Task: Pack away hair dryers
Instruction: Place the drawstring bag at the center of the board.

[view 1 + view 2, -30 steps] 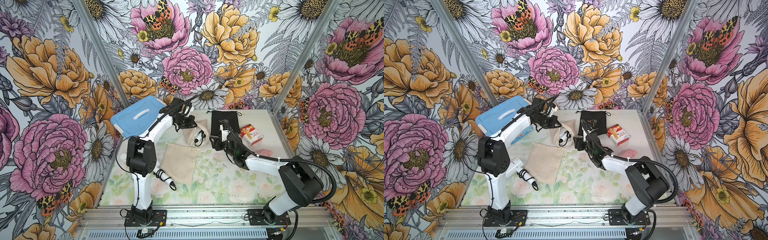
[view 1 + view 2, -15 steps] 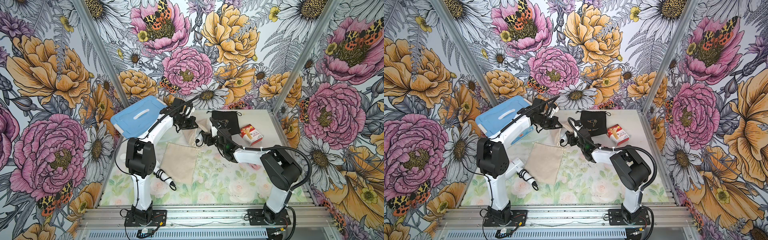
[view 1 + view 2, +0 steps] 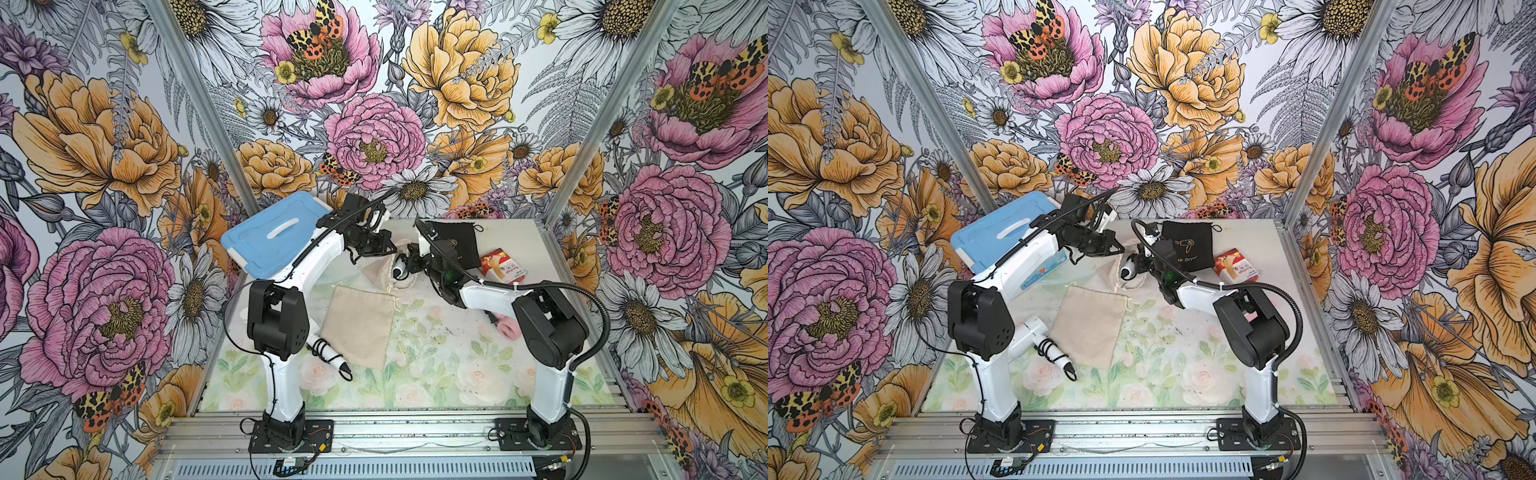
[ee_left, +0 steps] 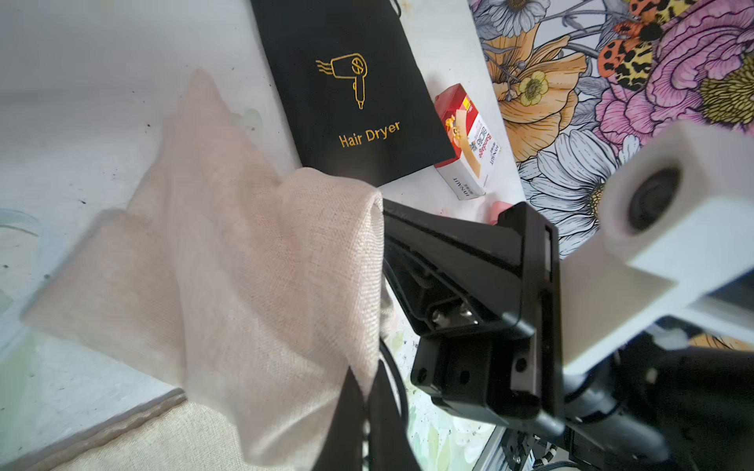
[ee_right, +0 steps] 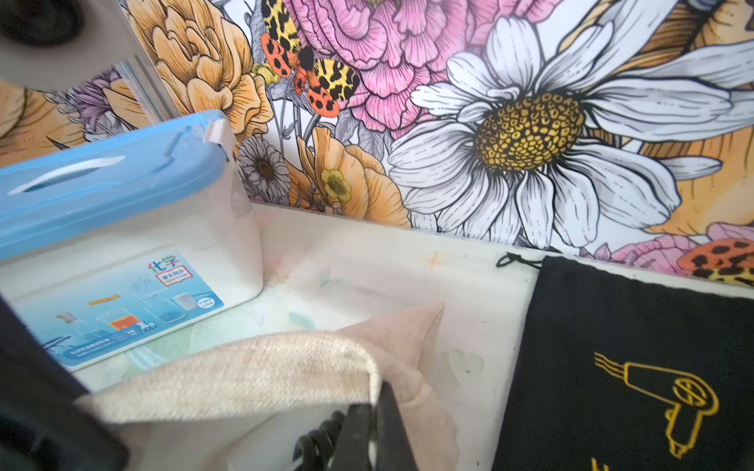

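We see a white hair dryer (image 3: 400,271) at the mouth of the beige pouch (image 4: 245,265), mid-back. The left gripper (image 3: 1120,250) clenches the pouch's cloth, and the right gripper (image 5: 373,412) seems pinched on its rim. A second white dryer (image 3: 1034,330) lies by the left arm (image 3: 984,316), and a pink dryer (image 3: 508,328) by the right arm (image 3: 548,328).

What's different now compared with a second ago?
The right arm swung in toward the middle, and the right gripper, open before, has shut on the rim of the raised beige pouch. The left gripper still pinches that pouch; the black pouch, flat beige pouch and blue-lidded box have not moved.
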Controlling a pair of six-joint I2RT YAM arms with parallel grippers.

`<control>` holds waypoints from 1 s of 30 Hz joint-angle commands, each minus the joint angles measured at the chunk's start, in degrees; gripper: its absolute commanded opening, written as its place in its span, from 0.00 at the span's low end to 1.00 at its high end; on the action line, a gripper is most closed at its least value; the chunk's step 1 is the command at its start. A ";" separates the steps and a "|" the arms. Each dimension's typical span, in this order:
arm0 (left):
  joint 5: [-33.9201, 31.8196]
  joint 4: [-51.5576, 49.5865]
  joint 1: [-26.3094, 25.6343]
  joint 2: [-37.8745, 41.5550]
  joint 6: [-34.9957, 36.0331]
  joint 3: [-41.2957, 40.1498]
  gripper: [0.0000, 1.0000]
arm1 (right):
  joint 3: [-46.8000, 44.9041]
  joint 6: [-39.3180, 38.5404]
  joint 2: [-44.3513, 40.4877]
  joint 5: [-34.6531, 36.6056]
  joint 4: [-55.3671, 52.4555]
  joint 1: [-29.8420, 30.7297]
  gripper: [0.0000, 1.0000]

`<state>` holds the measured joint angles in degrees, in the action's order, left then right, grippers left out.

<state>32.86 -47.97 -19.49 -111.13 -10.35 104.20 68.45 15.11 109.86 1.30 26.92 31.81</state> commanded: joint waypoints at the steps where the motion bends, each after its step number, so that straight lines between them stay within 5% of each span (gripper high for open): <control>1: 1.87 2.08 2.03 4.08 0.26 1.88 0.00 | 2.92 0.57 -3.78 -4.36 -3.80 -0.54 0.00; 6: -0.68 2.13 3.64 2.85 0.20 3.64 0.00 | 11.96 7.26 -6.42 -9.79 -18.93 -1.43 0.00; 12: -2.37 2.10 5.22 2.49 -0.46 5.06 0.36 | 20.14 12.97 -8.79 -15.69 -28.19 -2.28 0.00; 17: -3.96 2.09 6.03 4.58 -0.46 2.67 0.42 | 22.55 18.50 -8.71 -20.90 -28.49 -4.42 0.00; 30: -0.52 13.70 4.42 17.95 -1.64 -16.54 0.44 | 24.46 19.86 -8.52 -16.70 -32.81 -5.76 0.00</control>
<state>30.26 -40.75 -14.22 -95.90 -10.96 91.66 89.36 33.95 103.20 -15.84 -8.25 26.26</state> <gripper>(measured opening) 0.438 0.048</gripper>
